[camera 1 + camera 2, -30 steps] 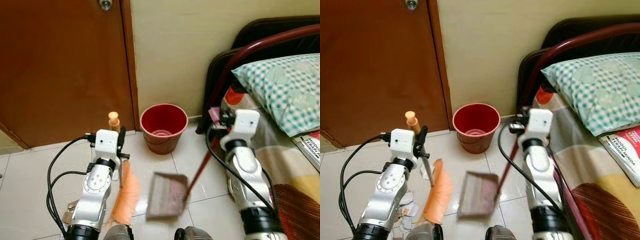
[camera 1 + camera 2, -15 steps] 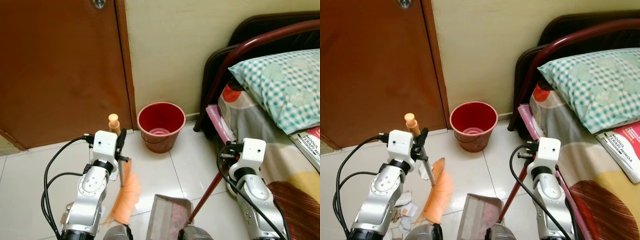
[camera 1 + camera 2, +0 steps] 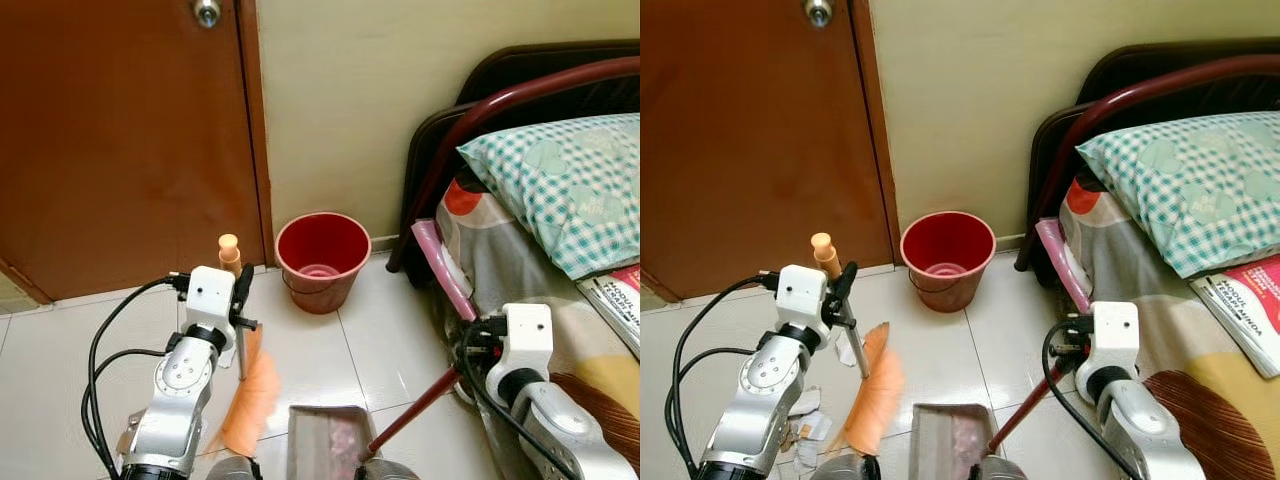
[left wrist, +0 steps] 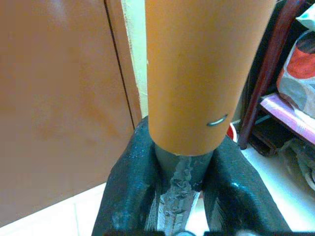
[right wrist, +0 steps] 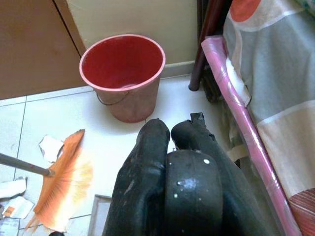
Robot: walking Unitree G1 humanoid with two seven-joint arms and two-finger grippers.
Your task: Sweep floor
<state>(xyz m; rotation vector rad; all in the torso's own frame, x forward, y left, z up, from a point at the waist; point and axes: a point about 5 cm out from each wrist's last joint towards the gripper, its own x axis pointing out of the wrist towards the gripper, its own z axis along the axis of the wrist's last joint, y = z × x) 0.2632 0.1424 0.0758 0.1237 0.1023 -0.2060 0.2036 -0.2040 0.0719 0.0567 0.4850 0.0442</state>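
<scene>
My left gripper (image 3: 241, 288) is shut on the broom's orange handle (image 4: 206, 73), whose tip (image 3: 229, 248) sticks up above the wrist. The orange bristles (image 3: 250, 400) rest on the white tiles beside torn paper scraps (image 3: 810, 425). A grey dustpan (image 3: 325, 445) lies low on the floor just in front of me. Its dark red handle (image 3: 415, 410) slants up to my right gripper (image 3: 474, 343), which is shut on it beside the bed. A red bucket (image 3: 322, 260) stands against the wall beyond both tools.
A brown door (image 3: 120, 140) fills the left. On the right is a bed with a dark red frame (image 3: 470, 130), a checkered pillow (image 3: 560, 180) and a book (image 3: 622, 295). A pink strip (image 5: 231, 93) runs along the bed's edge. White tiles lie open between broom and bucket.
My right arm has dropped and drawn back toward the bed, bringing the dustpan down to the floor close to me. The broom and left arm have barely moved. The camera has shifted slightly.
</scene>
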